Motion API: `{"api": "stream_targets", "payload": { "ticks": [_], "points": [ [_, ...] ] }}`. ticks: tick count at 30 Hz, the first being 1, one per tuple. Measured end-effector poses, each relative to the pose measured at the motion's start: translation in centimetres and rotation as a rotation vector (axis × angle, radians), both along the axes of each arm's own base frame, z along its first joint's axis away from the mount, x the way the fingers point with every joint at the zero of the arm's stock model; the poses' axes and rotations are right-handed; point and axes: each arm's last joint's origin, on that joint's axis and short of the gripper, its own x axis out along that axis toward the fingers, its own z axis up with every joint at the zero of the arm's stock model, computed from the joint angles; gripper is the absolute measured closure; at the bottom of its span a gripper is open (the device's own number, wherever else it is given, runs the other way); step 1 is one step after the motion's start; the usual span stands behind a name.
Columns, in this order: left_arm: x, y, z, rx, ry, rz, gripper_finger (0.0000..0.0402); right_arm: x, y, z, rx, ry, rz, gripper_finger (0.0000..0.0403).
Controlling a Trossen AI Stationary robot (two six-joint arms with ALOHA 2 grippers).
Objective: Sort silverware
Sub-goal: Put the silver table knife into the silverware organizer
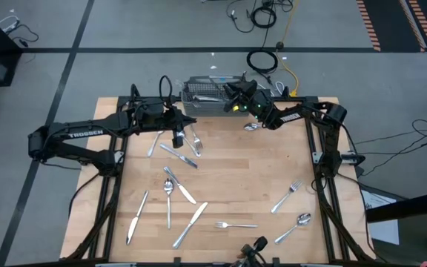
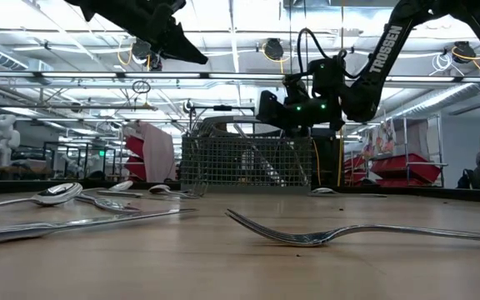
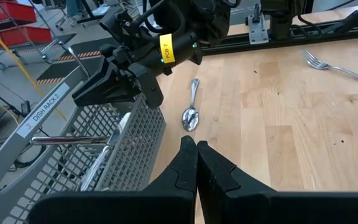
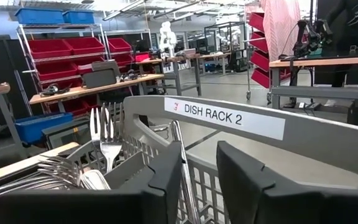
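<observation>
With the right gripper (image 1: 233,95) over the basket (image 1: 202,90) for sorting, we see its jaws parted astride a knife (image 4: 180,162); left gripper (image 3: 196,149) clenched, empty

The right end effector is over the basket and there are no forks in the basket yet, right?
Not quite. The right end effector is over the wire basket, but forks are already in it. The right wrist view shows their tines sticking up inside the basket, just ahead of the end effector's fingers.
</observation>
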Motion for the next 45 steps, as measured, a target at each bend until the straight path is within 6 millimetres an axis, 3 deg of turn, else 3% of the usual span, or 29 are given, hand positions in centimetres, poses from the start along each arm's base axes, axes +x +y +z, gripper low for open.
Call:
{"api": "stream_targets", "payload": {
  "ticks": [7,11,14,18,22,26,29,39,45],
  "points": [
    [0.0,0.0,0.0,0.001,-0.005,0.0,0.0394,0.1,0.3,0.9,-0.009,-0.059,0.071,0.0295],
    [-0.1,0.0,0.2,0.005,-0.017,0.0,0.0394,1.2,1.0,2.9,-0.015,0.097,0.206,0.029],
    [-0.3,-0.1,0.8,0.015,-0.049,-0.001,0.0394,2.9,1.8,5.4,-0.043,0.363,0.29,0.0283],
    [-0.7,-0.2,1.6,0.029,-0.107,-0.007,0.0394,5.2,2.5,10.5,-0.136,0.679,0.376,0.0271],
    [-1.3,-0.4,2.6,0.044,-0.158,-0.009,0.0394,6.0,1.1,14.7,-0.217,0.867,0.387,0.0256],
    [-2.0,-0.7,3.2,0.053,-0.185,-0.01,0.0394,6.2,-0.7,16.5,-0.201,0.96,0.421,0.024],
    [-2.3,-0.8,3.5,0.057,-0.197,-0.009,0.0394,6.6,-1.7,16.3,-0.151,0.986,0.475,0.0229],
    [-2.5,-0.8,3.5,0.057,-0.194,-0.009,0.0394,8.6,-3.0,11.3,-0.07,1.073,0.537,0.0217],
    [-2.5,-0.8,3.4,0.054,-0.182,-0.006,0.0394,9.5,-3.4,9.5,-0.055,1.067,0.558,0.0217]
  ]
}}
